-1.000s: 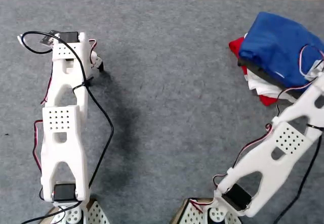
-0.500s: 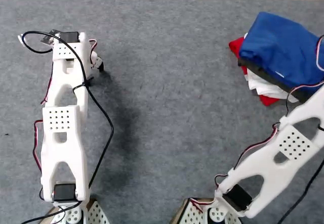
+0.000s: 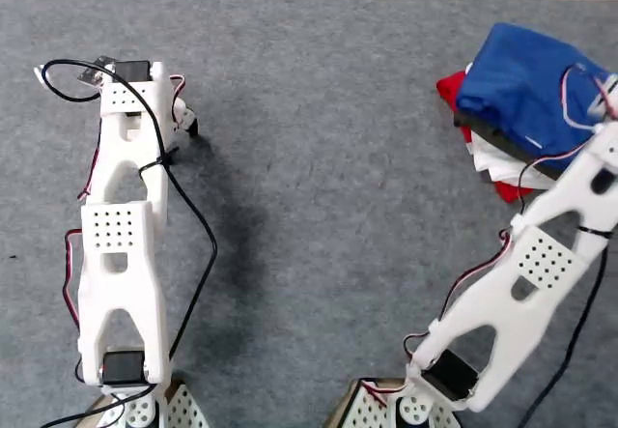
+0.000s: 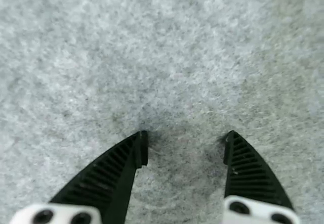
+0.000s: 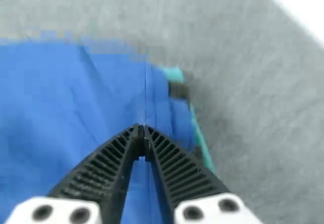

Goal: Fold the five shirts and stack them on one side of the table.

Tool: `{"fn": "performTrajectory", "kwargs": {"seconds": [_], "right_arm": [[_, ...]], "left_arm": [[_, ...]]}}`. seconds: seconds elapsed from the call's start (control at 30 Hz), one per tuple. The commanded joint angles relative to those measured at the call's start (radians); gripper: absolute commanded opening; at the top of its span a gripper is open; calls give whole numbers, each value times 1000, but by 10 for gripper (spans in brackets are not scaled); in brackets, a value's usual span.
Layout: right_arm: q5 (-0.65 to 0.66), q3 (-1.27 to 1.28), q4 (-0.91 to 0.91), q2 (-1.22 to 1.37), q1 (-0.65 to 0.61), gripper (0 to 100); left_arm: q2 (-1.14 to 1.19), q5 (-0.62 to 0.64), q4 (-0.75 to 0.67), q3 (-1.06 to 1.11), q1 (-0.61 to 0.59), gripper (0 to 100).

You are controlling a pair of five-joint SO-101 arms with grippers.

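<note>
- The grey table (image 3: 319, 157) carries both arms, one at each near corner.
- The stack of folded shirts (image 3: 497, 167) sits at the far right of the table. The blue shirt (image 3: 526, 80) is on top, with red and white layers showing beneath.
- The right fingers (image 5: 144, 135) are pressed together with nothing between them, over the blue shirt.
- The left fingers (image 4: 132, 155) are spread apart, tips down at the table on the far left.

The high view looks straight down on the grey worktop (image 3: 319, 138) from well above, with the shirt stack (image 3: 517, 90) at the upper right of the frame. The left wrist view faces down past the left end effector (image 4: 186, 135) onto the worktop, very near. The right wrist view faces past the right end effector (image 5: 140, 128), close over the blue shirt (image 5: 61, 107) topping that stack, which the high view shares.
</note>
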Motion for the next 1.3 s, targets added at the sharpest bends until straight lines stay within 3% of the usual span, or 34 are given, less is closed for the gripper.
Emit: {"fn": "performTrajectory", "kwargs": {"seconds": [0.0, 0.2, 0.4, 0.77, 0.87, 0.97, 1.07, 1.13, 1.27], "right_arm": [[-3, -30, -23, 79, 35, 5], [-2, -82, -61, 159, 21, 5], [-3, -81, -57, 2, 2, 5], [-3, -77, 196, -407, -33, 5], [-3, -77, 311, -479, -73, 5], [-2, -77, 433, -519, -136, 5], [-3, -76, 439, -542, -163, 5], [-3, -73, 439, -570, -176, 5], [-3, -71, 439, -622, -183, 5]], "left_arm": [[-4, -8, -23, -23, 11, 253], [-4, -9, -25, -23, 18, 253], [-4, -51, -26, -23, 26, 253], [-4, -54, -21, -23, 26, 253], [-4, -118, -21, -23, 28, 248], [-4, -164, -18, -25, 38, 148], [-5, -293, -12, -23, 57, 24], [-13, -353, 40, -34, 71, 24], [-15, -359, 129, -97, 83, 19]]}}
